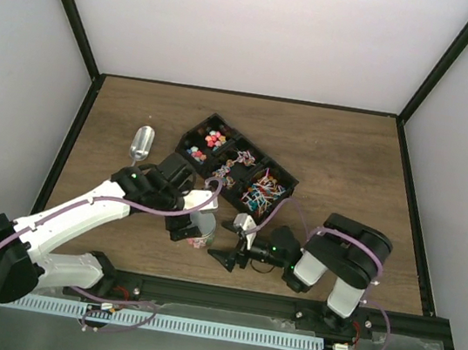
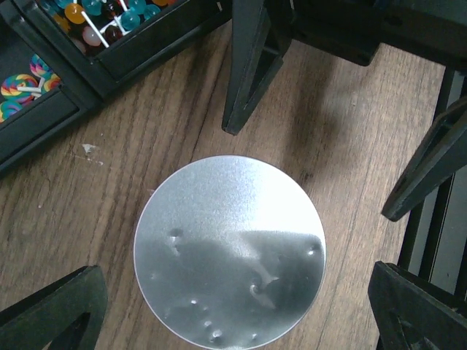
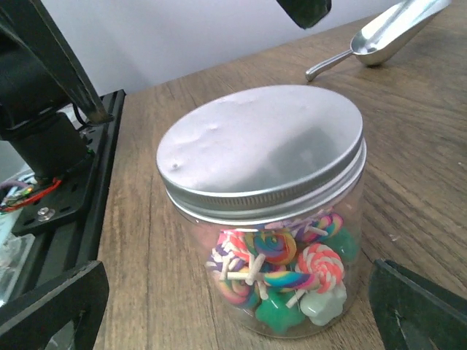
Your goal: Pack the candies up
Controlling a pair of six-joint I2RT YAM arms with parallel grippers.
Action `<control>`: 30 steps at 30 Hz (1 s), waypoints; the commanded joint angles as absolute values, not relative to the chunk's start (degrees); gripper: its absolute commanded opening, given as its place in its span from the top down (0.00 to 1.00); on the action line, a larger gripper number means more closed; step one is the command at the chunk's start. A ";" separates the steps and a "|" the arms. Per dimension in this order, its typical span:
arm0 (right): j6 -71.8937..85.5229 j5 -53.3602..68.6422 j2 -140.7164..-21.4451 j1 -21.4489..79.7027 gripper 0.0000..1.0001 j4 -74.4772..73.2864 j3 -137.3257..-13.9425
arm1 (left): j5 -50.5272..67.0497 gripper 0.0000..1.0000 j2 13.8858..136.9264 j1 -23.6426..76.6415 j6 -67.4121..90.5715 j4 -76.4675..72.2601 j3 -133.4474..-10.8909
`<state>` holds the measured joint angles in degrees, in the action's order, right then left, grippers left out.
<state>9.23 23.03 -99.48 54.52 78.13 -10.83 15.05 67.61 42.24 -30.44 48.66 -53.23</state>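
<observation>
Candies point(image 3: 281, 266) sit in the lidded jar point(image 3: 270, 211) on the near tabletop point(image 3: 423, 168); the left end effector point(image 2: 233, 313) above and right end effector point(image 3: 237, 310) beside gape empty, so centre both before gripping to tighten.

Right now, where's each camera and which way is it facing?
Top external: high and behind, looking down at table, tray and scoop; left arm and right arm show.
Left wrist: straight above the jar's lid, facing down; its open jaws frame it.
Right wrist: low beside the jar of candies, facing sideways; jaw tips in bottom corners.
Shared: both wrist views show the lidded jar.
</observation>
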 commanded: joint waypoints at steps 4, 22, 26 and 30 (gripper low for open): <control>2.03 17.03 -109.31 56.25 0.00 92.26 -13.76 | 15.69 0.00 69.21 41.99 -29.97 50.53 -54.11; -1.58 16.28 -122.38 57.48 0.00 100.56 -20.96 | 15.54 0.00 73.67 41.99 -29.60 49.10 -53.94; -1.27 16.00 -123.34 57.43 0.02 101.08 -22.36 | 15.48 0.00 74.02 41.97 -29.36 47.93 -53.87; -1.81 16.65 -124.06 57.47 0.04 102.26 -23.44 | 16.15 0.00 75.10 41.93 -29.52 47.92 -54.13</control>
<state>-0.40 17.02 -122.52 56.97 88.29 -21.93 15.09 73.56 42.17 -30.02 48.01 -53.25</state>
